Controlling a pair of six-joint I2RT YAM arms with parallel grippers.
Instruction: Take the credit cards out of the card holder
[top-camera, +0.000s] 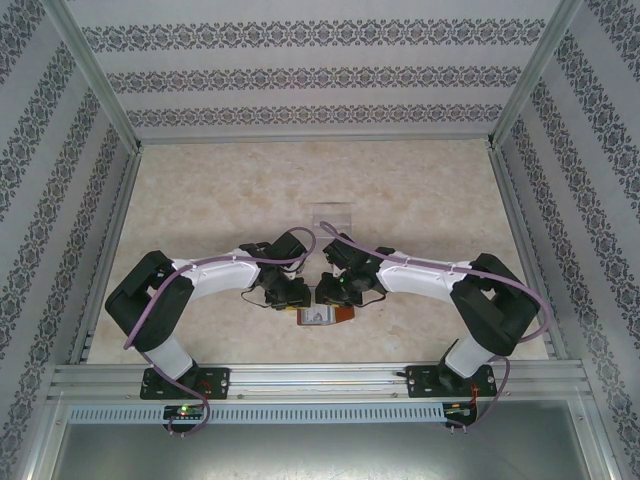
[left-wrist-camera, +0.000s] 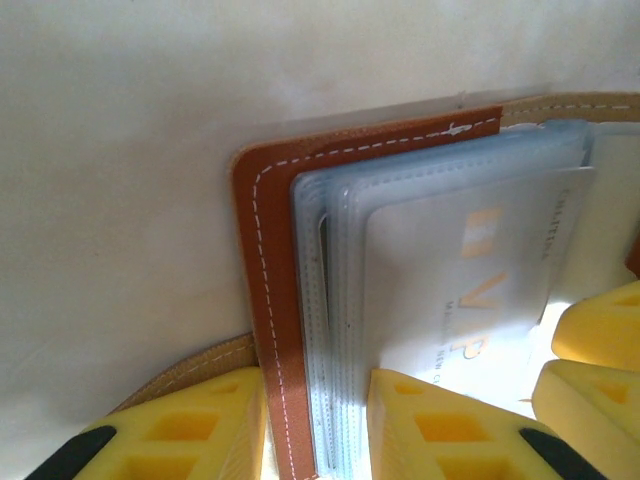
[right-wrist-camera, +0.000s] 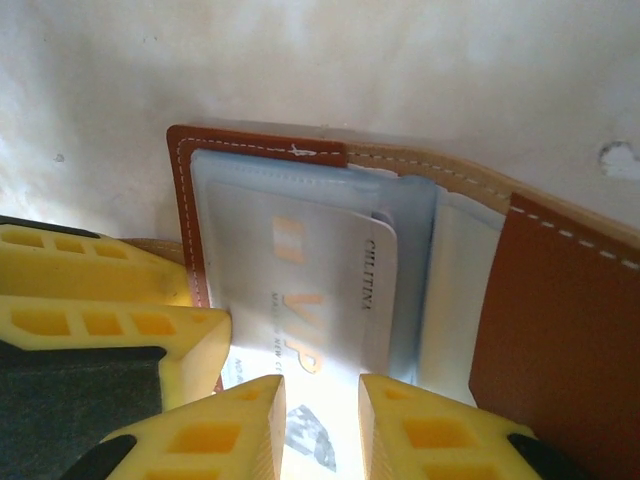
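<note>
The reddish-brown card holder (top-camera: 326, 318) lies open on the table between both wrists. Its brown cover (left-wrist-camera: 265, 250) frames clear sleeves. A pale credit card (right-wrist-camera: 320, 270) marked VIP sticks partly out of a sleeve; I also see this card (left-wrist-camera: 450, 280) in the left wrist view. My left gripper (left-wrist-camera: 318, 390) is closing on the holder's stitched edge and sleeve stack. My right gripper (right-wrist-camera: 322, 392) hovers at the card's near end, jaws a narrow gap apart, the card's face showing behind them. The holder's other flap (right-wrist-camera: 560, 330) stands to the right.
A clear plastic tray (top-camera: 333, 213) sits farther back on the pale tabletop (top-camera: 220, 200). Both arms (top-camera: 210, 275) crowd the near middle, wrists almost touching. Patterned walls and metal rails (top-camera: 300, 375) close in the table. The left gripper's yellow fingers (right-wrist-camera: 110, 330) lie beside the right one.
</note>
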